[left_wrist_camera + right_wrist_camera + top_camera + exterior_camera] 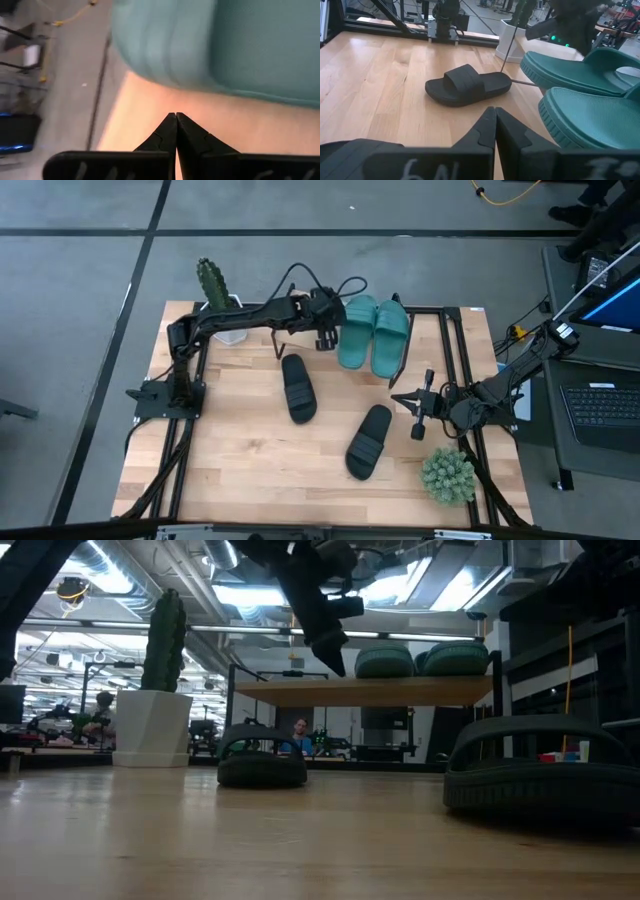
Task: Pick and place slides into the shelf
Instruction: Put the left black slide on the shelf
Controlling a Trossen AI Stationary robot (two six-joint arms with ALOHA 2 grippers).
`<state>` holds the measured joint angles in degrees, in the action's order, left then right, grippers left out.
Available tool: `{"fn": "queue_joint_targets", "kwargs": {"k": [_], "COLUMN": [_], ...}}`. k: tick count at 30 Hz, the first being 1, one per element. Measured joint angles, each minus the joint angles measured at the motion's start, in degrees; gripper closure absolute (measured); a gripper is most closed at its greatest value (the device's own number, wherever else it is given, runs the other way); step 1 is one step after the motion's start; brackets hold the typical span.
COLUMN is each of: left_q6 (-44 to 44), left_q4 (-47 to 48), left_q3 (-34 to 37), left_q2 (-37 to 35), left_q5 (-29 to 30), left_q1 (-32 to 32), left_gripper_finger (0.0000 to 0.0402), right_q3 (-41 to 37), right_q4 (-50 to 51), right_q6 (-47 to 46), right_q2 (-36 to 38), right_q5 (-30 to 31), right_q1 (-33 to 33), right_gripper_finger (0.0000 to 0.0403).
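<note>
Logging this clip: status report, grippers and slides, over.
Left gripper shut, empty, beside the teal slides on the shelf. Right gripper shut, empty, at table's right edge. Two black slides on the table, nothing blocking them.

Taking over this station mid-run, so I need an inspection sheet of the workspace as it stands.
Surface: wooden tabletop, bare in front.
Job's things: two teal slides side by side on the shelf; two black slides, one centre, one nearer the right arm, on the table.
Clutter: potted cactus; round green plant.
Grippers: left gripper shut, empty, beside the teal slides; right gripper shut, empty, at the right edge.
Cables: black cable looping behind the left arm.
Surroundings: laptop off the right side.
</note>
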<state>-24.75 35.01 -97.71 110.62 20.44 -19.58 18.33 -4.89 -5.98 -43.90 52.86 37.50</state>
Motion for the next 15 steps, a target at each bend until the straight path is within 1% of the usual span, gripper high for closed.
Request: {"fn": "queue_joint_targets", "kwargs": {"k": [4, 7, 12, 15], "left_q6": [-3.92, -4.19, -2.52, 0.74], "left_q4": [2.01, 3.93, 3.74, 5.6], "left_q3": [0.03, 0.04, 0.04, 0.04], "left_q2": [-2.07, -5.4, -12.61, -16.97], "left_q5": [4.47, 5.69, 5.38, 1.89], "left_q1": [0.97, 1.59, 3.21, 4.24], "left_gripper_finger": [0.0401, 0.0401, 0.0401, 0.0401], "right_q3": [0.0, 0.0, 0.0, 0.0], "right_q4": [0.0, 0.02, 0.15, 0.13], "right_q6": [-0.01, 0.02, 0.08, 0.11], "right_q2": [0.01, 0.02, -0.04, -0.04], "right_q5": [-0.01, 0.0, -0.02, 0.0], "right_q1": [0.0, 0.02, 0.02, 0.0], "right_gripper_finger": [0.0392, 0.0392, 0.0392, 0.0392]}}
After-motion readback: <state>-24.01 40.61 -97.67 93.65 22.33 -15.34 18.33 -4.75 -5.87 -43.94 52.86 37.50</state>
